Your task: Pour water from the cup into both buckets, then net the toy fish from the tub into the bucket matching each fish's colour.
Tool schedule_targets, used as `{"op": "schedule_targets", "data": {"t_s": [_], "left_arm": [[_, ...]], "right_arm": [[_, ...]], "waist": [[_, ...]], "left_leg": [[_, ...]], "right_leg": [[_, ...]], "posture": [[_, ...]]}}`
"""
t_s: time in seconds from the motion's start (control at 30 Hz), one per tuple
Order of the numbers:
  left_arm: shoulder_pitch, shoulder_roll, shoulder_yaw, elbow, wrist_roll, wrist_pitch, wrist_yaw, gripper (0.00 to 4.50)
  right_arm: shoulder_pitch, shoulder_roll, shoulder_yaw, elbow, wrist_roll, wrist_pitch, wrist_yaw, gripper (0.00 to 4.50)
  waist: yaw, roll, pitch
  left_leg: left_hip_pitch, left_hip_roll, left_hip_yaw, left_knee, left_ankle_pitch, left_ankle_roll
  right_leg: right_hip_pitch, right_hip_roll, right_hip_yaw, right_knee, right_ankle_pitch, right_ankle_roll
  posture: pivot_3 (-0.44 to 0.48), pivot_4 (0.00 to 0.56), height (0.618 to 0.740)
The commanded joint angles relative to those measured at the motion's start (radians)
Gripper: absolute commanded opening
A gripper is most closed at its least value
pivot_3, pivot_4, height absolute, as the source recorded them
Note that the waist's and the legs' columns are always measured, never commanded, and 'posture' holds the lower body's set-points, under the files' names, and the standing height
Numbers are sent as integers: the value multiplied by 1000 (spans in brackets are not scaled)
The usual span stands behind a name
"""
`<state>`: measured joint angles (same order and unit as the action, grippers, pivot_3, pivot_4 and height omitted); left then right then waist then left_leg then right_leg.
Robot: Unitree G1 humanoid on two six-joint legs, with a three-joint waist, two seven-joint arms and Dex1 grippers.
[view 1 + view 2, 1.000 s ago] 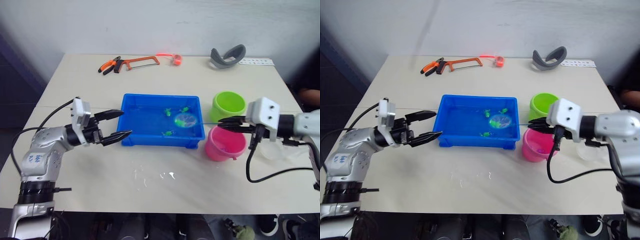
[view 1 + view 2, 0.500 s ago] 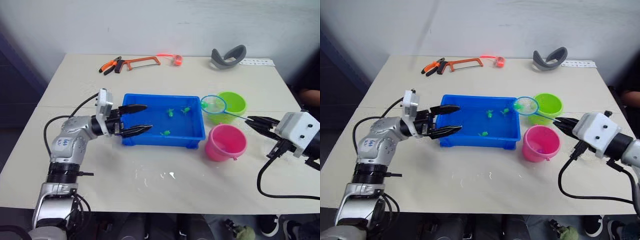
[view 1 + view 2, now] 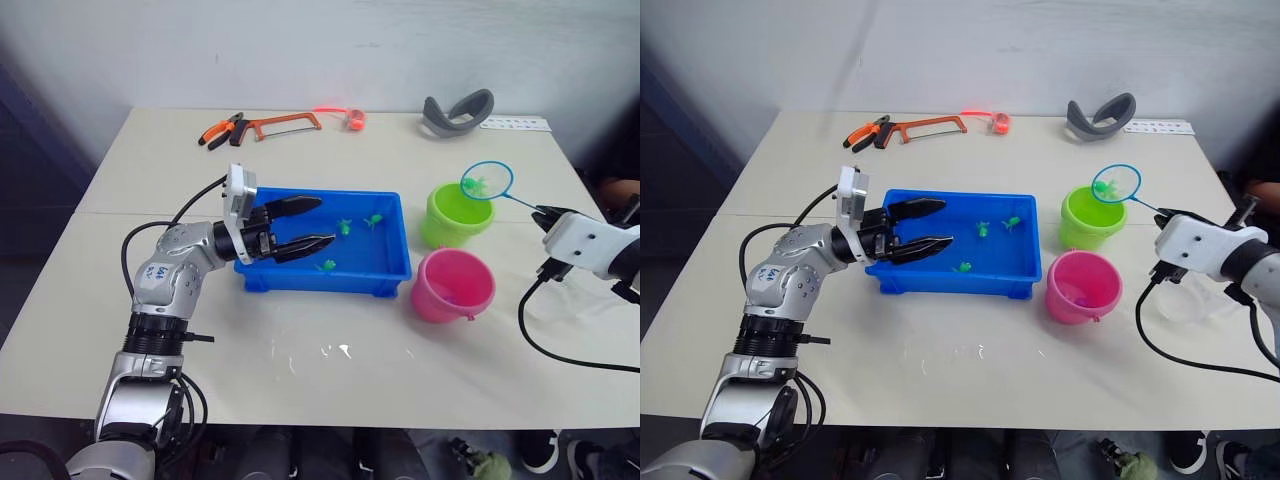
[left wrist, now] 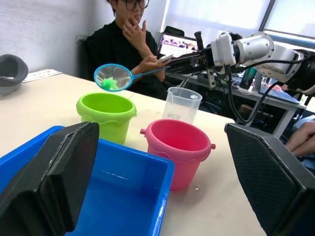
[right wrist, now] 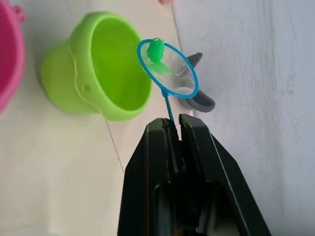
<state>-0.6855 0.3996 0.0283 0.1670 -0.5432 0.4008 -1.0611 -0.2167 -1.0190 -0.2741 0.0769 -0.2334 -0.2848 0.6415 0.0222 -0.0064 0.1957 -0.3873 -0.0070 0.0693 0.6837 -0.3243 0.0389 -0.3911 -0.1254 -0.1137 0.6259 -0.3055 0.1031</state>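
Note:
The net (image 3: pixel 487 180) hangs just above the lime green bucket (image 3: pixel 457 213), and a green toy fish (image 5: pixel 156 51) lies in its mesh. My right gripper (image 3: pixel 545 213) is shut on the net's thin handle. In front of the green bucket stands the pink bucket (image 3: pixel 455 285). The blue tub (image 3: pixel 385 270) holds three green fish, one near its front wall (image 3: pixel 326 265). My left gripper (image 3: pixel 326 221) is open over the tub's left end, holding nothing. The clear cup (image 4: pixel 181 104) stands to the right of the pink bucket.
At the table's back edge lie orange pliers (image 3: pixel 218 131), a hacksaw (image 3: pixel 280 124), an orange tape roll (image 3: pixel 352 119) and a grey curved band (image 3: pixel 455 110). A person (image 4: pixel 130 44) sits beyond the table's right end.
My right gripper lifted the net with a green fish out of the tub and carried it right, over the green bucket. My left gripper moved right to over the tub's left end.

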Motion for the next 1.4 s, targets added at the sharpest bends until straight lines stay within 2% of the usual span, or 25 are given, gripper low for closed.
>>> {"op": "schedule_targets", "data": {"t_s": [0.03,0.27,0.43,0.57,0.87,1.4], "left_arm": [[-12,-7,6,-40,3,-16,17,4442],[-4,-8,0,-56,0,-8,27,4442],[-9,-7,-2,-42,0,-8,20,4442],[-24,-10,-9,-20,7,-15,10,4442],[-39,-17,-14,9,15,-23,-6,4442],[-65,-60,-2,90,45,-94,-10,4442]], "right_arm": [[-50,-109,67,101,-203,-212,-158,0],[-97,-220,172,201,-462,-375,-417,0],[-127,-262,253,237,-674,-422,-669,0],[-156,-283,328,263,-791,-435,-792,0],[-269,-322,441,363,-907,-437,-902,0],[-356,-376,509,399,-944,-443,-918,0]], "waist": [[1,1,0],[-2,1,1],[-2,1,1],[-3,1,1],[-6,3,1],[-11,5,2]], "left_leg": [[0,0,0,0,0,0],[0,0,0,0,0,-1],[0,0,0,0,1,-1],[0,1,0,0,1,-2],[-1,1,0,0,1,-2],[-1,2,1,-1,1,-3]], "right_leg": [[0,0,0,0,0,0],[0,0,2,0,0,0],[0,0,3,0,0,0],[0,1,3,0,0,0],[-1,3,4,0,0,0],[-1,6,6,0,0,-1]], "posture": [[0,150,740],[0,150,740],[0,150,740],[0,150,740],[0,150,740],[0,150,740]]}}
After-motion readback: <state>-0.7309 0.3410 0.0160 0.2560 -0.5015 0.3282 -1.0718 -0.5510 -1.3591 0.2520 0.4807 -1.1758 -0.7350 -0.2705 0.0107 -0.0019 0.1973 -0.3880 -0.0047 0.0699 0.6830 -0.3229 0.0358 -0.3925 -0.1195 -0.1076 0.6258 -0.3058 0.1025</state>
